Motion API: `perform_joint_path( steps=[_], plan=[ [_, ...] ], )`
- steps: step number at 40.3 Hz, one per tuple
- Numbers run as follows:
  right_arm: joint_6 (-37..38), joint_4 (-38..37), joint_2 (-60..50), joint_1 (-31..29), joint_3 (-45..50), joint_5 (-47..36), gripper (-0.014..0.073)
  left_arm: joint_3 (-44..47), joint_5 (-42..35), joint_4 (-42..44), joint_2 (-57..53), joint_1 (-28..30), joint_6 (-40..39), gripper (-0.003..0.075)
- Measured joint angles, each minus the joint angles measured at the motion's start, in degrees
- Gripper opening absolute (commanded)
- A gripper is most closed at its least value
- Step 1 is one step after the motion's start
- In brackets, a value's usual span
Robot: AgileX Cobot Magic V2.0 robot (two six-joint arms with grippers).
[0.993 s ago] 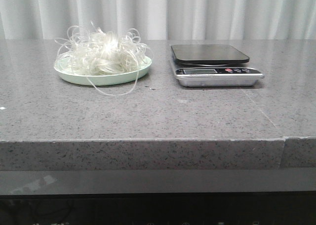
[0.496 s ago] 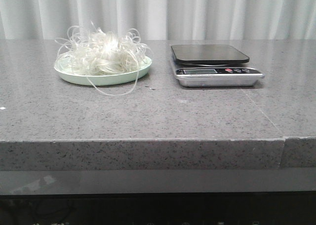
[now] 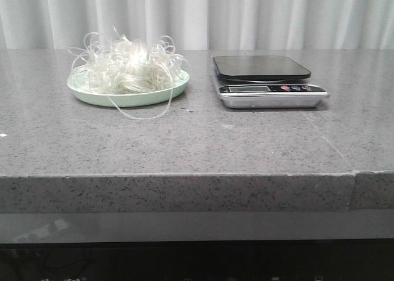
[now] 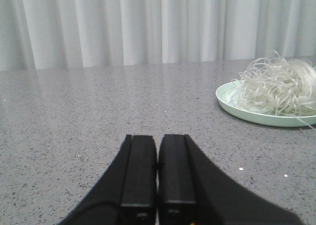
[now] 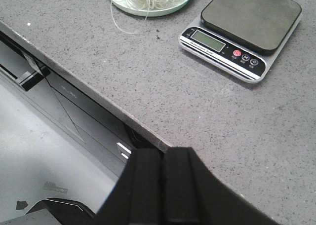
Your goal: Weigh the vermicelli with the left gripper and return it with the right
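The vermicelli (image 3: 126,65) is a fluffy white tangle piled on a pale green plate (image 3: 154,96) at the table's back left, with one strand looping over the rim onto the stone. The left wrist view shows the vermicelli (image 4: 276,87) off to one side, well apart from my left gripper (image 4: 158,138), which is shut with nothing in it, low over bare table. A digital scale (image 3: 268,81) with a dark platform sits right of the plate. My right gripper (image 5: 163,153) is shut and empty above the table's front edge, far from the scale (image 5: 244,30). Neither gripper appears in the front view.
White curtains hang behind the grey speckled table (image 3: 197,145). The table's front edge (image 5: 98,94) drops to a dark lower shelf and floor in the right wrist view. A seam in the stone runs near the front right corner (image 3: 354,173).
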Motion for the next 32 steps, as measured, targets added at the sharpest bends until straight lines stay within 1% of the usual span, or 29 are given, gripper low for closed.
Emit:
perform_joint_path(
  steps=[12, 15, 18, 23, 32],
  plan=[
    [0.0, 0.0, 0.0, 0.0, 0.4, 0.0, 0.0134, 0.0, 0.0, 0.0, 0.0, 0.0, 0.0, 0.0156],
    [0.0, -0.2, -0.5, -1.1, 1.7, -1.1, 0.0134, 0.0, 0.0, 0.0, 0.0, 0.0, 0.0, 0.0156],
    [0.0, -0.4, -1.8, -3.6, 4.1, -3.7, 0.0134, 0.0, 0.0, 0.0, 0.0, 0.0, 0.0, 0.0156],
    [0.0, -0.6, -7.0, -10.0, 11.8, -12.9, 0.0134, 0.0, 0.0, 0.0, 0.0, 0.0, 0.0, 0.0156],
    [0.0, -0.7, -21.8, -21.7, 30.4, -35.3, 0.0134, 0.0, 0.0, 0.0, 0.0, 0.0, 0.0, 0.0156]
  ],
)
